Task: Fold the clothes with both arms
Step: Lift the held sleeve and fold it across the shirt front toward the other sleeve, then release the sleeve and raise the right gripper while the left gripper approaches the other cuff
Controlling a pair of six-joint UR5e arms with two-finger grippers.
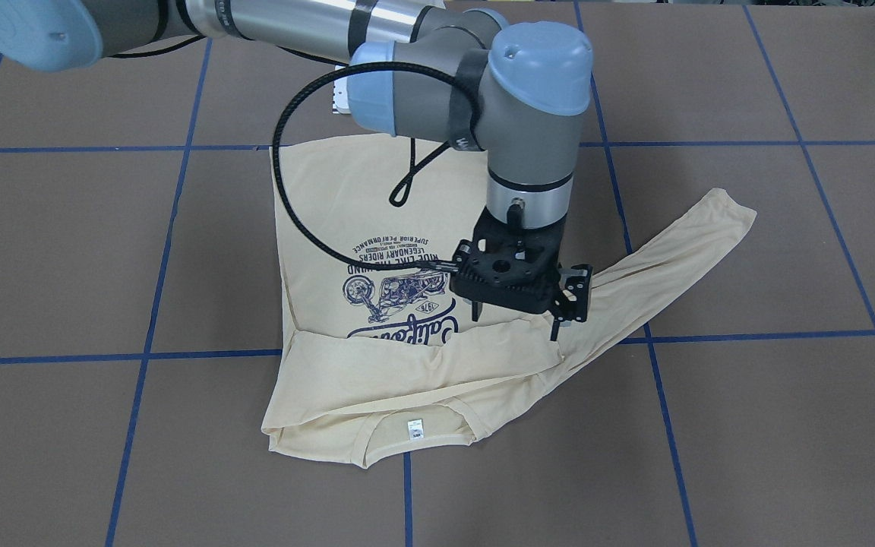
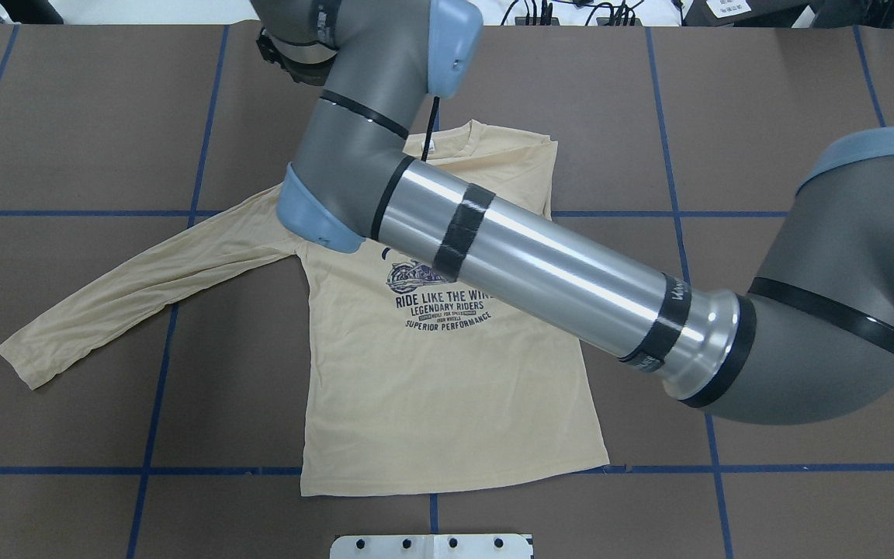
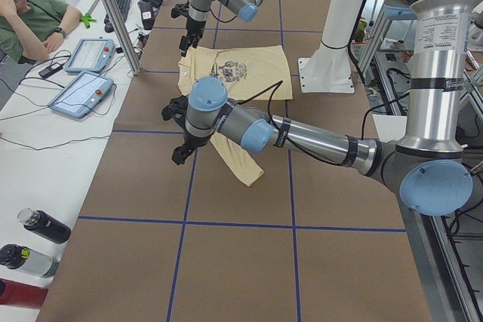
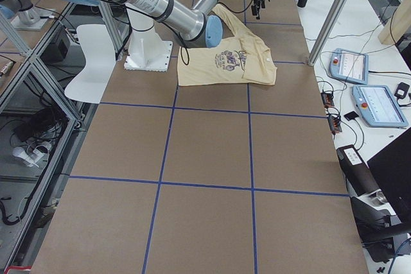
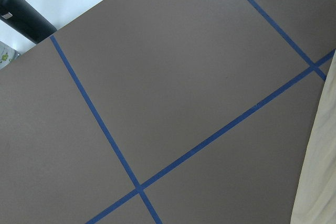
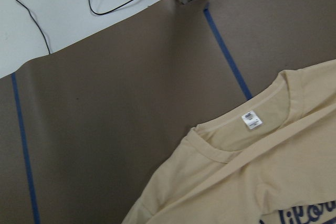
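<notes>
- A pale cream-yellow long-sleeved T-shirt (image 1: 377, 197) lies flat and print side up in the middle of the table (image 1: 65, 251). Its neckline points away from the robot and its hem toward it.
- A navy motorcycle print (image 1: 388, 290) covers the chest, and a small white neck label (image 1: 415, 430) shows inside the collar.
- One folded sleeve (image 1: 422, 361) crosses the chest just below the neckline and hides part of the "California" lettering.
- The outstretched sleeve (image 1: 680, 243) lies flat on the table toward the robot's left side.
- The right arm (image 1: 532, 114) reaches across the shirt. The right tool (image 1: 515, 325) points down over the shoulder where the outstretched sleeve begins, with its fingers spread apart and nothing held.
- The left arm (image 3: 302, 133) extends over the table beside the outstretched sleeve. The left tool (image 3: 181, 145) hangs above the brown surface, and its fingers are spread wide apart.
- Blue tape lines (image 1: 103, 149) divide the brown table into squares.
- Across from the robot, a seated person (image 3: 34, 13) is near a flat control tablet (image 3: 81, 94), and a dark bottle (image 3: 41, 225) lies further along.
</notes>
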